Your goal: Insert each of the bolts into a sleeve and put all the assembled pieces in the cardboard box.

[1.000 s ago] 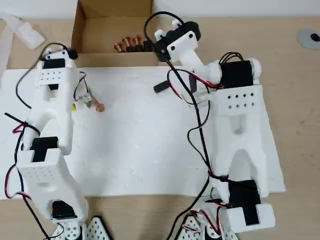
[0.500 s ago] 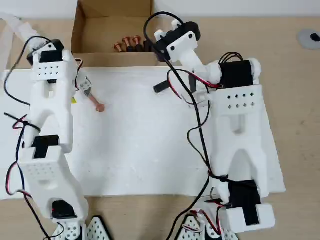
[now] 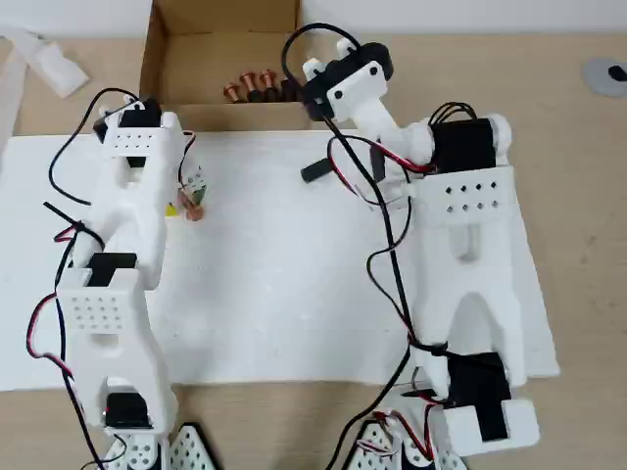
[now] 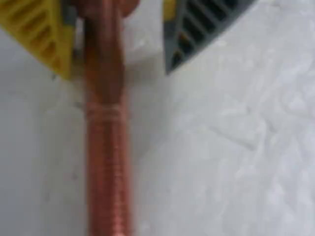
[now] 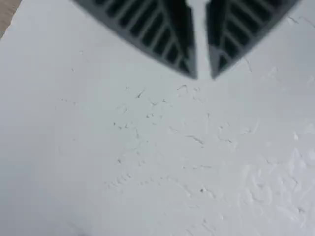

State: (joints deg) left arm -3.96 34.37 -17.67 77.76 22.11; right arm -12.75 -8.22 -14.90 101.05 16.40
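The left claw (image 4: 115,71) is seen released, its yellow and grey fingers set to either side of a copper bolt (image 4: 106,162) that is laid flat on the white foam sheet (image 3: 294,294) spread over the surface (image 3: 578,196); a gap is left on the grey side. The right claw (image 5: 199,73) is clenched on nothing above the same sheet. Several copper-headed pieces (image 3: 253,88) are found inside the cardboard box (image 3: 152,59) at the sheet's far edge.
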